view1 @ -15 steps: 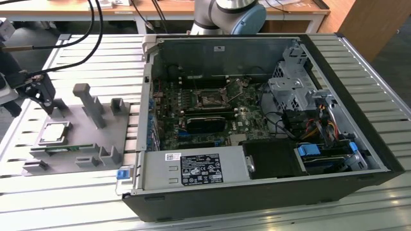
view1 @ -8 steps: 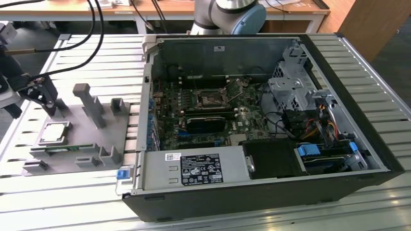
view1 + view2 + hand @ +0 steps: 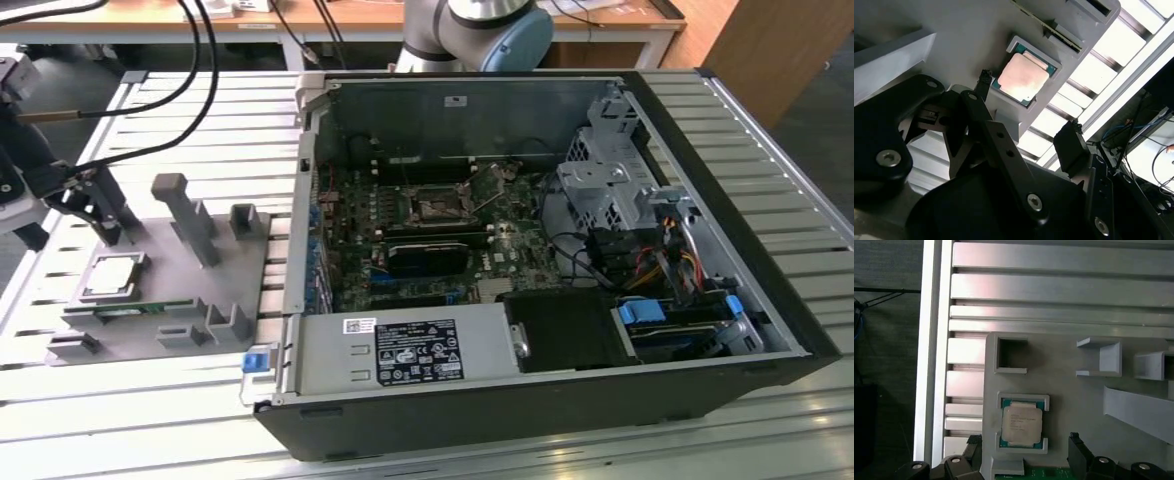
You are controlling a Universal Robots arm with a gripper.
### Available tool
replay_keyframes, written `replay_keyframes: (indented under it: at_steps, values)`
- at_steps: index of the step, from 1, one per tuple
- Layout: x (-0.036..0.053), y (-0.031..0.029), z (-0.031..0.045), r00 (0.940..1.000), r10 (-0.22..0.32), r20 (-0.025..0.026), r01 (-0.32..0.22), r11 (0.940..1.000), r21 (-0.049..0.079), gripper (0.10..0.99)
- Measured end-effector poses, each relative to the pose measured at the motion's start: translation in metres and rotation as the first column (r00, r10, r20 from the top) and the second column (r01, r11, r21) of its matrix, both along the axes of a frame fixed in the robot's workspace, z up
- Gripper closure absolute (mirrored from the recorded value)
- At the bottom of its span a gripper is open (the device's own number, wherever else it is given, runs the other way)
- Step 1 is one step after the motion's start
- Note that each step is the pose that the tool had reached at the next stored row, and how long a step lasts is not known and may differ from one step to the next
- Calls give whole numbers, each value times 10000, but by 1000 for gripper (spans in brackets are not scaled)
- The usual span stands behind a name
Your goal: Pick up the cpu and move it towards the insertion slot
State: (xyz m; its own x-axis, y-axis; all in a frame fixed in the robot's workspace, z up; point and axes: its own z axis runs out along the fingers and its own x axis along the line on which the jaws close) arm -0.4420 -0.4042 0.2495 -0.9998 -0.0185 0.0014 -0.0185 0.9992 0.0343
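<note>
One cpu (image 3: pixel 111 276), one insertion slot (image 3: pixel 437 206)

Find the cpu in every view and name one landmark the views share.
Exterior view: the cpu sits in the grey holder, on the exterior view's left, outside the computer case.
Second wrist view: the cpu sits in its recess beyond the open gripper.
First wrist view: the cpu sits in the same recess.
Shared landmark: the grey holder.

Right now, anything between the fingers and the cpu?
Nothing in the way. In the second wrist view, only the bare grey fixture plate shows between the open fingers and the cpu, which sits in its recess.
</note>
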Motion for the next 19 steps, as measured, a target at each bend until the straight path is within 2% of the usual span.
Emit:
replay_keyframes:
  at_steps: [19]
  values:
    - [0, -5, -189, 10000, 0, 0, 0, 10000, 0, 306]
